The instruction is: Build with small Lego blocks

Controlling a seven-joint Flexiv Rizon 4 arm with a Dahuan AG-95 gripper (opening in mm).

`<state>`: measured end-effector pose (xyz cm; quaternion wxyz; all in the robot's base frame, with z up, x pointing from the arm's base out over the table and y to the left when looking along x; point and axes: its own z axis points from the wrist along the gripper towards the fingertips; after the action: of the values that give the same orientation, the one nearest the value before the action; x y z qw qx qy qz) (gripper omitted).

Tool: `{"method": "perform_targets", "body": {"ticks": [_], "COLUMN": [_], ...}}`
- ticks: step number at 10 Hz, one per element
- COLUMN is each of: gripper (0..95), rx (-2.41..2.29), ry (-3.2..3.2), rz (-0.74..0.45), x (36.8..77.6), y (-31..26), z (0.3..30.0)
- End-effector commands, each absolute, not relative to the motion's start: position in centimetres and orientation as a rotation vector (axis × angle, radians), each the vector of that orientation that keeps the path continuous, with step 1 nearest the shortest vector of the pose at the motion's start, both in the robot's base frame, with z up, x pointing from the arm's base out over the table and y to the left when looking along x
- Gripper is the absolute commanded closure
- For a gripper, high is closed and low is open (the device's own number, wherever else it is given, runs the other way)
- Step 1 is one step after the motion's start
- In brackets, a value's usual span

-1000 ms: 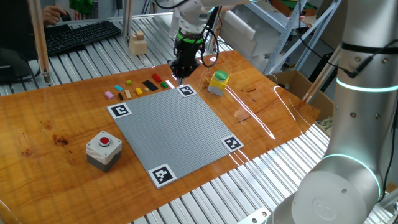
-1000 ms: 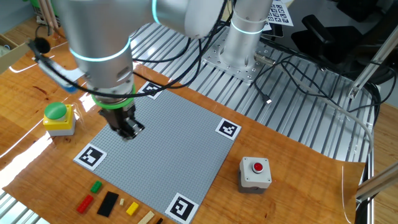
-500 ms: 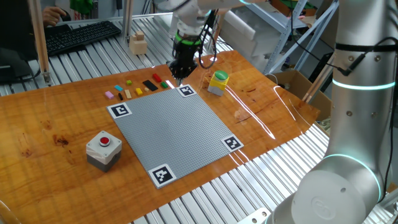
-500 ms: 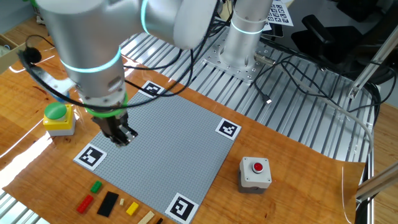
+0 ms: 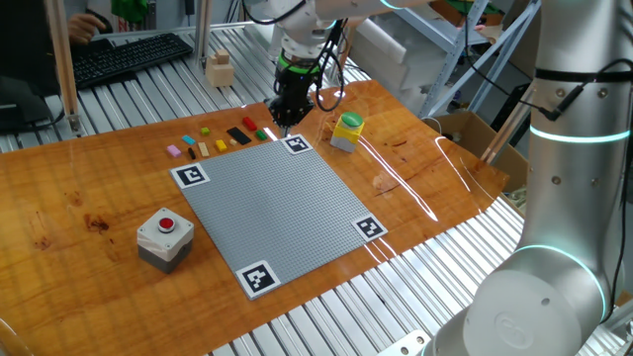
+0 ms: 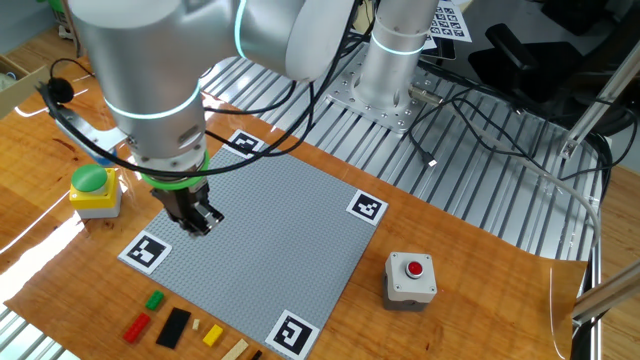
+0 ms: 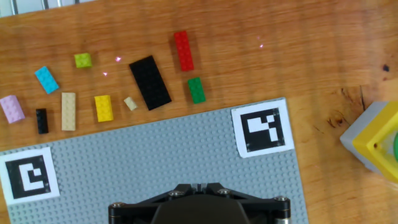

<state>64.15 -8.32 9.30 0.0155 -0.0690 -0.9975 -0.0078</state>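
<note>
The small Lego blocks lie in a loose row on the wooden table just beyond the grey baseplate (image 7: 155,162): a red brick (image 7: 183,50), a green brick (image 7: 196,89), a large black brick (image 7: 150,82), yellow (image 7: 103,107), tan (image 7: 68,111), blue (image 7: 46,79), pink (image 7: 12,108) and lime (image 7: 83,60) ones. The row also shows in one fixed view (image 5: 223,140) and in the other fixed view (image 6: 175,325). My gripper (image 7: 199,185) hangs above the baseplate's corner near a marker tag (image 7: 263,127), short of the bricks. Its jaws are together and hold nothing. It also shows from the sides (image 5: 286,121) (image 6: 200,222).
A yellow object with a green top (image 5: 347,131) stands right of the baseplate corner. A grey box with a red button (image 5: 164,237) sits at the plate's near left. A pale wooden block (image 5: 220,69) and a keyboard (image 5: 129,54) lie beyond the table.
The gripper has come down slightly near the baseplate's corner next to the row of bricks, then stopped. The bricks have not moved.
</note>
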Motion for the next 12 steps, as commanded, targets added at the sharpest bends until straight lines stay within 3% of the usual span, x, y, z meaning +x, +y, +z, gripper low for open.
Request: {"method": "perform_targets", "body": {"ticks": [1, 4, 5, 6, 7, 12], "gripper": [95.0, 95.0, 76.0, 76.0, 57.0, 57.0], "rx": [-0.212, -0.193, -0.216, -0.225, -0.210, -0.251], "ry": [-3.104, -3.093, -3.084, -3.070, -3.075, -3.045], "rz": [-0.028, -0.028, -0.021, -0.020, -0.025, -0.044], "x": [64.00, 64.00, 64.00, 64.00, 64.00, 64.00], "y": [-8.31, -8.31, -8.31, -8.31, -8.31, -8.31], "z": [9.39, 9.39, 9.39, 9.39, 9.39, 9.39]}}
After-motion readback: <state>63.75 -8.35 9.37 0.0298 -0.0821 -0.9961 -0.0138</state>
